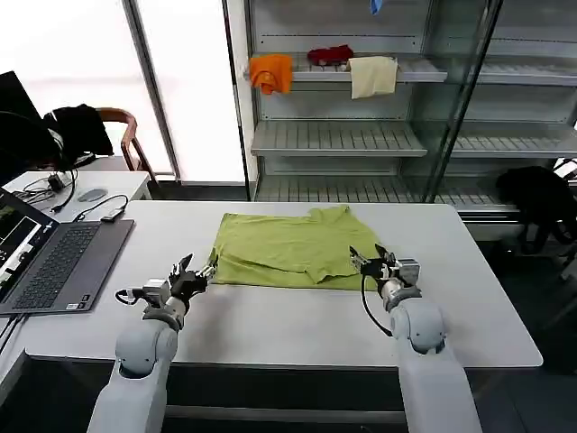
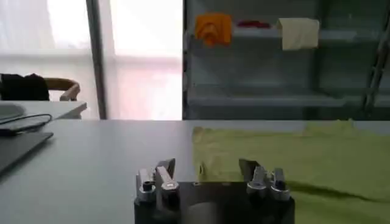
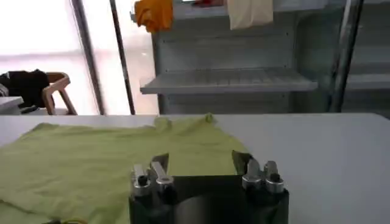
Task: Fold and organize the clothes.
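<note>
An open laptop point(image 1: 54, 262) lies at the left end of the white table point(image 1: 297, 316); no brand, label or writing can be read on it or anywhere else. The left gripper point(image 1: 200, 273) sits low over the table at the near left corner of the lime T-shirt point(image 1: 288, 248), its fingers point(image 2: 164, 173) spread apart and holding nothing; the T-shirt lies partly folded (a flap doubled over along its near edge) on the table's middle, neckline toward the right. The right gripper point(image 1: 368, 258) moves above the shirt's near right edge, fingers point(image 3: 159, 168) likewise apart; an orange cloth point(image 1: 270, 72), a red cloth point(image 1: 330, 55) and a cream cloth point(image 1: 372, 76) lie on an upper shelf.
</note>
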{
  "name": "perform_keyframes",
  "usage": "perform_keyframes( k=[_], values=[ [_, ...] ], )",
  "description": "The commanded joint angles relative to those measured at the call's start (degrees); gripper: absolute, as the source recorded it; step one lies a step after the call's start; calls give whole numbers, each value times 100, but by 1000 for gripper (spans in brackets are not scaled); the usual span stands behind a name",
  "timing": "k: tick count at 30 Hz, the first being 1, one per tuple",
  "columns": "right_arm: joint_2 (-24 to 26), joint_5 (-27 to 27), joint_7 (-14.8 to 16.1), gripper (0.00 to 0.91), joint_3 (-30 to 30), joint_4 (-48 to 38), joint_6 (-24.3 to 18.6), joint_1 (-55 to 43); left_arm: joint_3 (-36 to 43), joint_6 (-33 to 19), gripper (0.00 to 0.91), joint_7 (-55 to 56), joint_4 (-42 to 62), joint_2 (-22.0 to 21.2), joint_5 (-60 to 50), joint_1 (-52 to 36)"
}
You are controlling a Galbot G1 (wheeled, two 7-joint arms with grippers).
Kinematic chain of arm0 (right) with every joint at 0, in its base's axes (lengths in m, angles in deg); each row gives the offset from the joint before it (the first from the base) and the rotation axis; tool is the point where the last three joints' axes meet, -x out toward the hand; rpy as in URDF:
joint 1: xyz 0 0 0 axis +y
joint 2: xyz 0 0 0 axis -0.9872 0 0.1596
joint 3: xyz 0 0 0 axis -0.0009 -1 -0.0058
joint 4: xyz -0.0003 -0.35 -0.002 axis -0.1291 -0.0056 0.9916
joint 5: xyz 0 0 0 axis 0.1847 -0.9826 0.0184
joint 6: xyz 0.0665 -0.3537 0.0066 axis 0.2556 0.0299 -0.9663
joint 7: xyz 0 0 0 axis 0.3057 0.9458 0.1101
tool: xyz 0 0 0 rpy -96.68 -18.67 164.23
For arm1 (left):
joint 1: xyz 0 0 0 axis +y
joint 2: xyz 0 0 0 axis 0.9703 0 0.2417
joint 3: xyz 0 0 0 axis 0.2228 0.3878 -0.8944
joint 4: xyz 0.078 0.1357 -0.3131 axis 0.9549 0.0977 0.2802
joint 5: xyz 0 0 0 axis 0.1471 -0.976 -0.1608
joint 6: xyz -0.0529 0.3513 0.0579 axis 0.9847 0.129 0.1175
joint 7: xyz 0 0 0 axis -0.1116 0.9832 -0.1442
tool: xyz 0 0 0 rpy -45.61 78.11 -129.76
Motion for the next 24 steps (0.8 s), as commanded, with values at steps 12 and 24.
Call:
perform_keyframes(
  k=[12,24],
  values=[
    [184,27,-27,0,170,150,30,642,16,133,816,-120,-107,3,-424,209],
    [132,-16,8,0,120,214,30,665,81,187,10,-330,-5,-27,-750,171]
  ],
)
